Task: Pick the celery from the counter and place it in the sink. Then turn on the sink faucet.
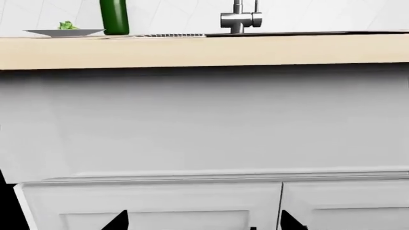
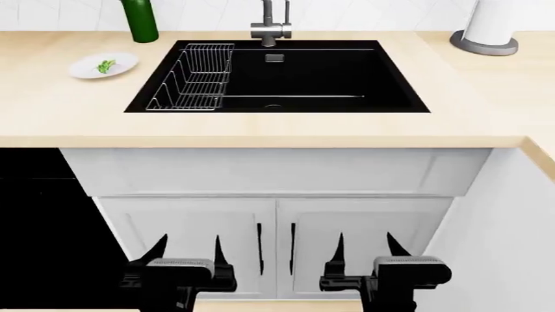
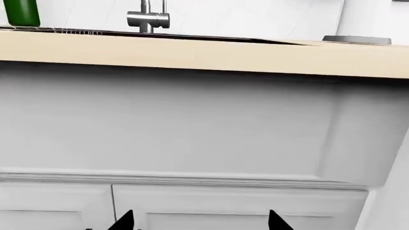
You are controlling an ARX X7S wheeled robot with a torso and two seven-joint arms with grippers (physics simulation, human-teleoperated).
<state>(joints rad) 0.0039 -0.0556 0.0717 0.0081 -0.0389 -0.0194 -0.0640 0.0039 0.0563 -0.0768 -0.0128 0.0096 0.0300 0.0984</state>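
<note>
The celery [image 2: 106,65], a tiny green stalk, lies on a round white plate [image 2: 87,71] on the beige counter [image 2: 52,110], left of the black sink [image 2: 347,78]. It also shows in the left wrist view [image 1: 66,25]. The grey faucet [image 2: 272,23] stands behind the sink's middle. My left gripper [image 2: 189,250] and right gripper [image 2: 364,247] are both open and empty, low in front of the white cabinet doors, well below the counter.
A wire rack [image 2: 195,78] sits in the sink's left part. A dark green bottle [image 2: 139,19] stands behind the plate. A paper towel holder [image 2: 487,26] stands at the back right. The counter's front edge [image 2: 260,141] overhangs the cabinet.
</note>
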